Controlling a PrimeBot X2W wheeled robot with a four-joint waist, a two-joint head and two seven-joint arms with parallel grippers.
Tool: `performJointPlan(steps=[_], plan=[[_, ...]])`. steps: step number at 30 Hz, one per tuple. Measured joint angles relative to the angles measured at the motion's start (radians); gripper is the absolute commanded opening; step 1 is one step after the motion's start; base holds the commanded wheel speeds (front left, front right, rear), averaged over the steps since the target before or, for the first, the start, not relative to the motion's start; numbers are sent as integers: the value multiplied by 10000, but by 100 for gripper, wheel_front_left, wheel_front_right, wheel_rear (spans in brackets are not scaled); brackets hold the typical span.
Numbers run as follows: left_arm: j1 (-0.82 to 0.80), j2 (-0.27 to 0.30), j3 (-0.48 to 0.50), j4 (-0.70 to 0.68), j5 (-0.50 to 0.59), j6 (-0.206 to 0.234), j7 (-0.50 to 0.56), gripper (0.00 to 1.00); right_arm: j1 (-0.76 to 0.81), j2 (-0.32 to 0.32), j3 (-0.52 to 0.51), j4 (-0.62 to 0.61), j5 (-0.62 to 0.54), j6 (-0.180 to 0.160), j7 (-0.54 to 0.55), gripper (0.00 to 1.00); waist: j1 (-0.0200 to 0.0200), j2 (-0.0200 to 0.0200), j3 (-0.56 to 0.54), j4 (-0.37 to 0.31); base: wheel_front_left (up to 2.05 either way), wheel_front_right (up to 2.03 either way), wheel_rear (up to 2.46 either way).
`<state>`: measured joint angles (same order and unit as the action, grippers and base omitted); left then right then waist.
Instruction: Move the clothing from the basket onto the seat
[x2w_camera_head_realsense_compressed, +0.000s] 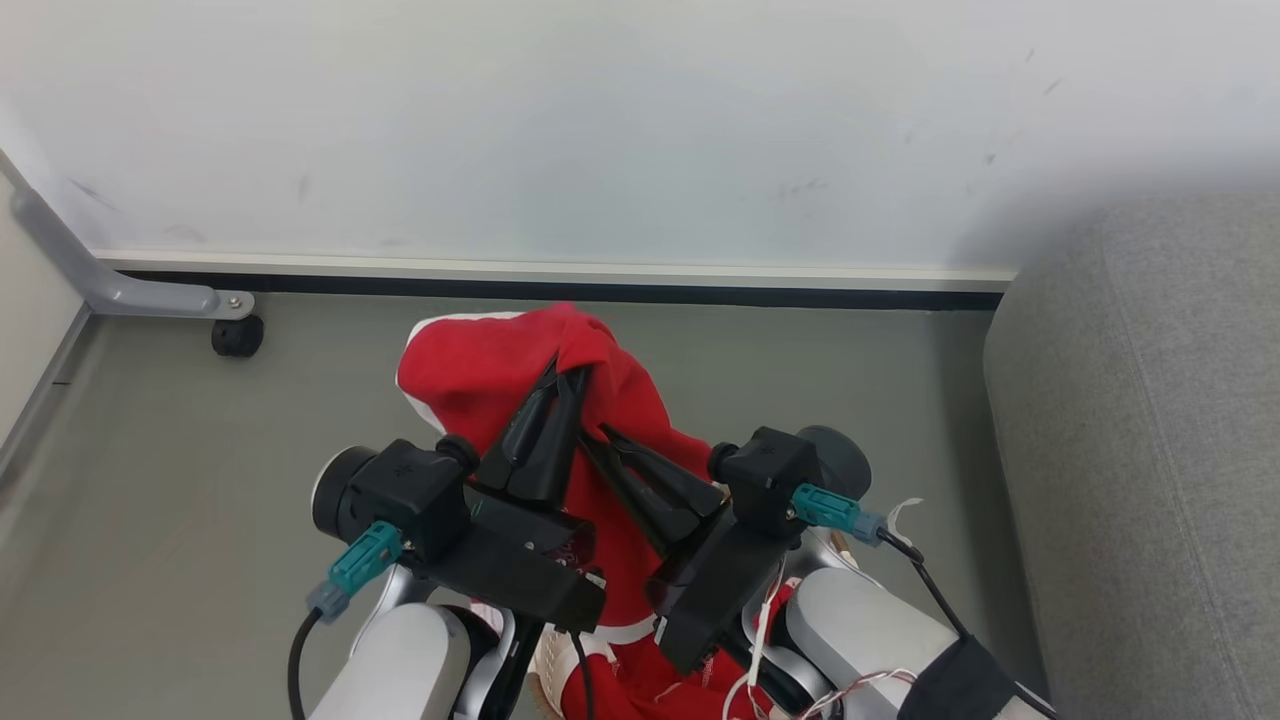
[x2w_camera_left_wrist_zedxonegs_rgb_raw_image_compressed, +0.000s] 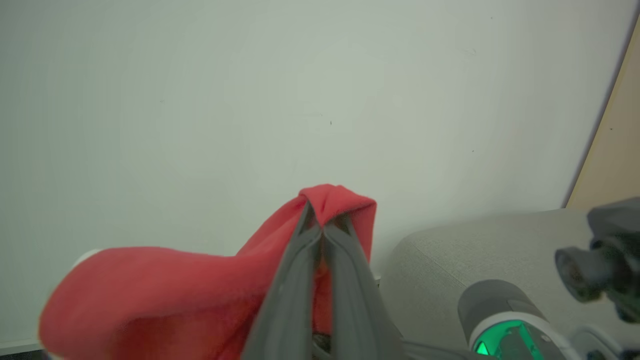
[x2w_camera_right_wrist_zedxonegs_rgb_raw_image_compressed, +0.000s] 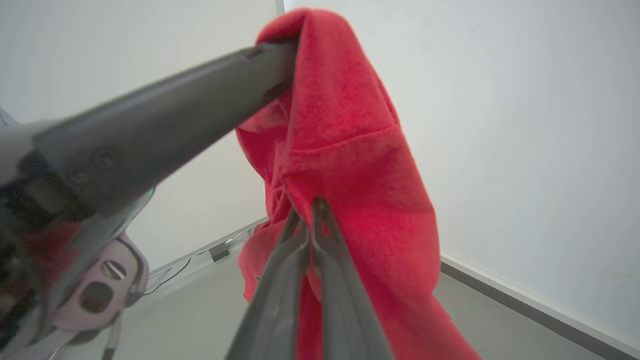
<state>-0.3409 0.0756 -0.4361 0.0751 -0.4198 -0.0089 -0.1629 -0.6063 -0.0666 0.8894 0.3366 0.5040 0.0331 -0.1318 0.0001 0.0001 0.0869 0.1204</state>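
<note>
A red garment (x2w_camera_head_realsense_compressed: 480, 370) with white trim hangs in the air before the wall, held up by both arms. My left gripper (x2w_camera_head_realsense_compressed: 572, 372) is shut on a fold at its top, seen close in the left wrist view as gripper (x2w_camera_left_wrist_zedxonegs_rgb_raw_image_compressed: 322, 220) pinching red cloth (x2w_camera_left_wrist_zedxonegs_rgb_raw_image_compressed: 150, 295). My right gripper (x2w_camera_head_realsense_compressed: 605, 435) is shut on the same garment lower down, its tips (x2w_camera_right_wrist_zedxonegs_rgb_raw_image_compressed: 307, 210) buried in the fabric (x2w_camera_right_wrist_zedxonegs_rgb_raw_image_compressed: 350, 150). More red and white cloth (x2w_camera_head_realsense_compressed: 620, 670) hangs below between my forearms. The grey sofa (x2w_camera_head_realsense_compressed: 1150, 450) stands at the right. The basket is partly in view below, between my forearms.
A pale wall (x2w_camera_head_realsense_compressed: 640, 120) with a dark baseboard runs behind the grey floor (x2w_camera_head_realsense_compressed: 150, 500). A grey metal leg with a black caster (x2w_camera_head_realsense_compressed: 237, 336) stands at the left. The other arm's finger (x2w_camera_right_wrist_zedxonegs_rgb_raw_image_compressed: 150, 115) crosses the right wrist view.
</note>
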Motion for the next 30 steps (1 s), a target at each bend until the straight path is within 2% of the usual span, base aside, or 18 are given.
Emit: performJointPlan(steps=[6,12,14,15,16,30], plan=[[-9,-13,-4,2,-10,-2,0,0,-435,2,391,401,571,-249,-276,0,0,0,31,22,0,0,0],[-20,-15,-13,27,-10,-2,-2,0,-666,0,585,723,945,-345,-481,0,0,0,20,-12,0,0,0],[-20,-12,-19,27,-10,-4,-2,49,-710,4,623,861,1064,-347,-560,0,0,0,7,-26,0,0,0],[-20,-6,-23,29,-10,-10,-2,79,-723,4,619,928,1145,-359,-600,0,0,0,0,-34,0,0,0],[-20,0,-21,33,-10,-10,-2,100,-737,4,606,993,1187,-376,-654,0,0,0,-8,-42,0,0,0],[272,414,-322,-17,171,-125,35,100,-812,-73,-314,2194,1402,-376,-999,0,-2,-1,-284,-285,0,0,0]])
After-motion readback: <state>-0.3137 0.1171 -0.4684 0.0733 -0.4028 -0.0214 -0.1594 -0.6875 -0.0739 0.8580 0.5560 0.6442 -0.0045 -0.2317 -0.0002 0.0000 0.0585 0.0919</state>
